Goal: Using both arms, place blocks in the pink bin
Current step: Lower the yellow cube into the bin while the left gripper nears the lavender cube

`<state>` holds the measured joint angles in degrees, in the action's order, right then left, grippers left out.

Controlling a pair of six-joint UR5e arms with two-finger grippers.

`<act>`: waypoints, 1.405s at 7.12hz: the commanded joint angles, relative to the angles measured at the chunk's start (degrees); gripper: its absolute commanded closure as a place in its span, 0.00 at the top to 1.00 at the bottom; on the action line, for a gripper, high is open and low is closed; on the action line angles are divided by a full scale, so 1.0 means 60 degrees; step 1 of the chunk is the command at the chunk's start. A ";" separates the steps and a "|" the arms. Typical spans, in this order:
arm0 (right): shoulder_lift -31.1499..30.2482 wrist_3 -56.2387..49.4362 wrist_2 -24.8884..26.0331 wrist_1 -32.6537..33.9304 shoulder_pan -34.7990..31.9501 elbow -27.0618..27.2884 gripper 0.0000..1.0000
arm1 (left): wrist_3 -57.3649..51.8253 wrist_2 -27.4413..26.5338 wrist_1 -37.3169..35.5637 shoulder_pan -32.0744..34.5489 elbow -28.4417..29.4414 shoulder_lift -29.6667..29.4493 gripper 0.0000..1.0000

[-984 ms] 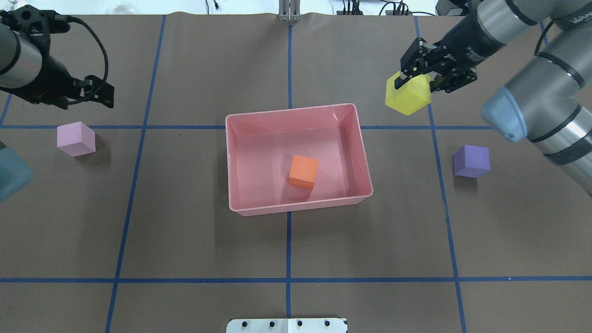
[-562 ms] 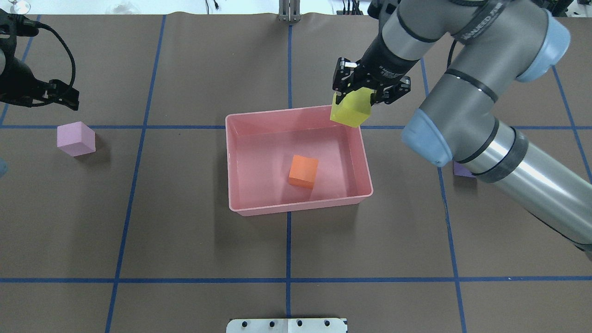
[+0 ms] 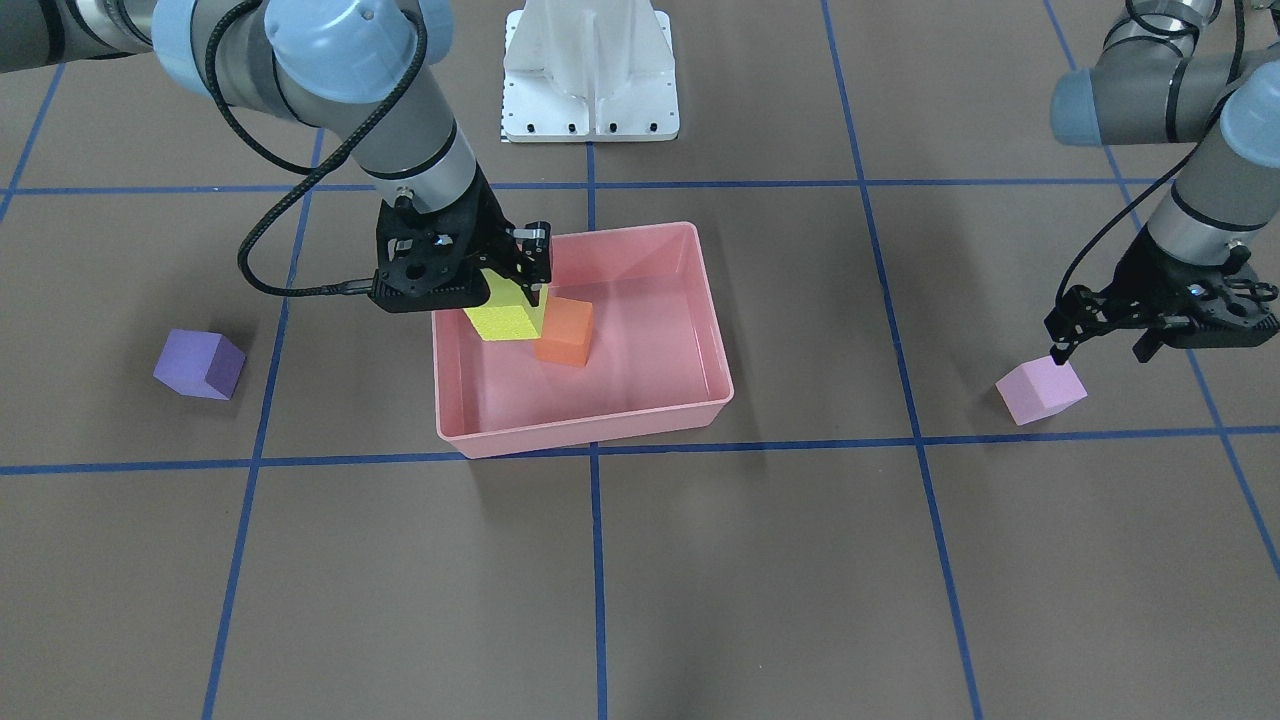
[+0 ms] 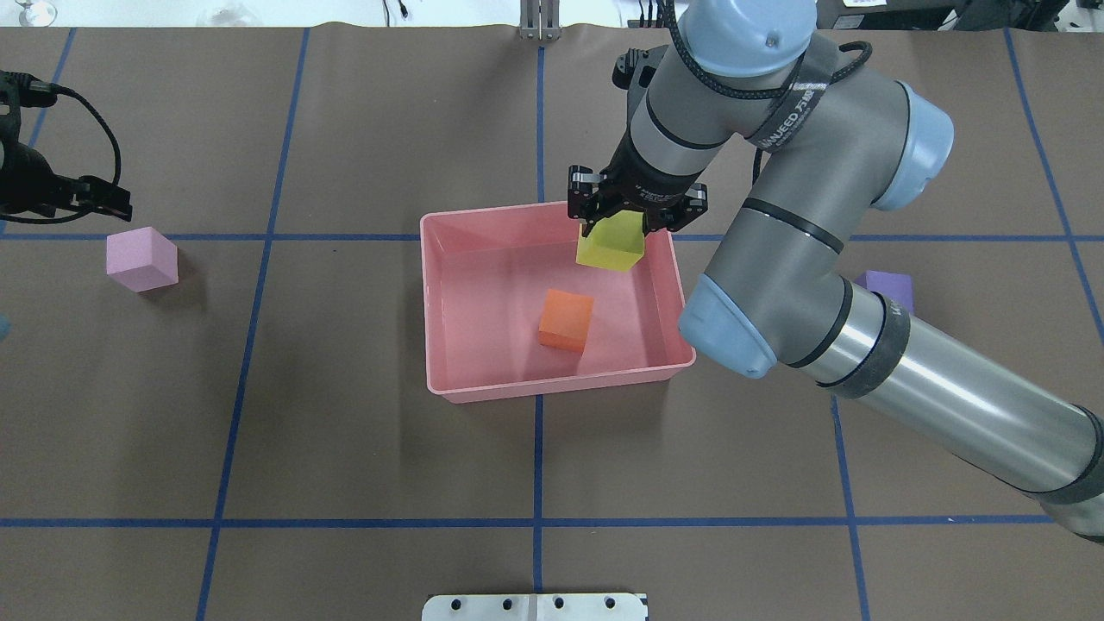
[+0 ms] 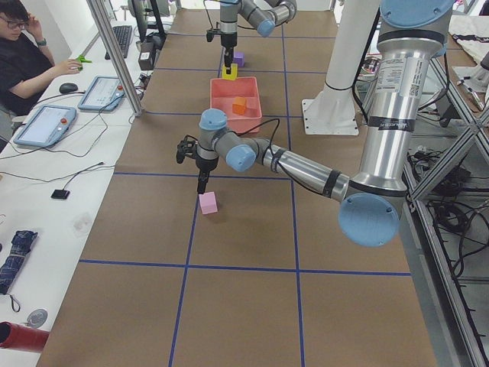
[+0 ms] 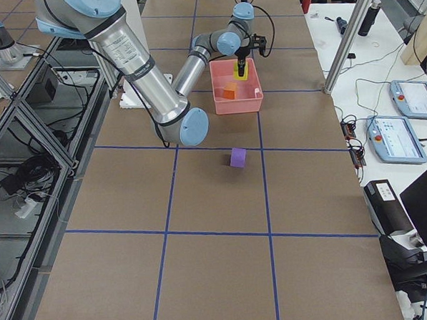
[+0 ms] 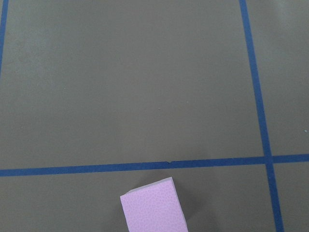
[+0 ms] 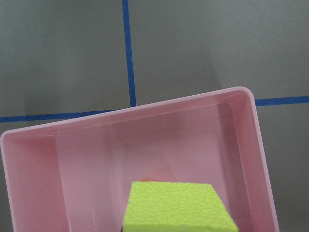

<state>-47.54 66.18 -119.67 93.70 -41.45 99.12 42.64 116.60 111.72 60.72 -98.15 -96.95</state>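
Yellow block (image 4: 611, 247) clamped in right gripper (image 4: 635, 226) over pink bin (image 4: 426, 302), near orange block (image 4: 566, 320) lying inside; left gripper (image 3: 1100, 346), jaws apart, near pink block (image 3: 1041, 392); purple block (image 3: 199, 365) apart on table (image 4: 345, 431).

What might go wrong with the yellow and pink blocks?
The right hand holds the yellow block above the pink bin, near a corner; dropped there, it may clip the rim or bump the orange block. The left hand hangs off-centre over the light pink block; lowering might nudge it away.

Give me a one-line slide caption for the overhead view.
Right gripper holds the yellow block over the pink bin, orange block already inside; light pink block sits near the left gripper.
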 commanded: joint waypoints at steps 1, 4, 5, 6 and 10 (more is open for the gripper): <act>0.0028 -0.0058 0.0300 -0.0031 0.0125 -0.0069 0.00 | 0.0682 -0.0083 0.0888 -0.0042 0.0886 -0.0086 1.00; -0.0015 -0.0028 0.0301 -0.0031 0.0169 -0.0069 0.00 | 0.1797 -0.0273 0.1740 -0.0319 0.1416 -0.0116 1.00; -0.0030 -0.0028 0.0301 -0.0118 0.0184 -0.0084 0.00 | 0.2090 -0.0650 0.1756 -0.0596 0.1402 -0.0159 1.00; -0.0074 -0.0014 0.0315 -0.0162 0.0184 -0.0084 0.00 | 0.2282 -0.0901 0.1756 -0.0874 0.1416 -0.0174 1.00; -0.0074 0.0045 0.0315 -0.0177 0.0213 -0.0099 0.99 | 0.2284 -0.0903 0.2017 -0.1125 0.1737 -0.0131 1.00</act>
<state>-48.06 66.37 -117.77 92.67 -40.22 98.56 56.30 111.21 122.70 54.62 -88.80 -97.87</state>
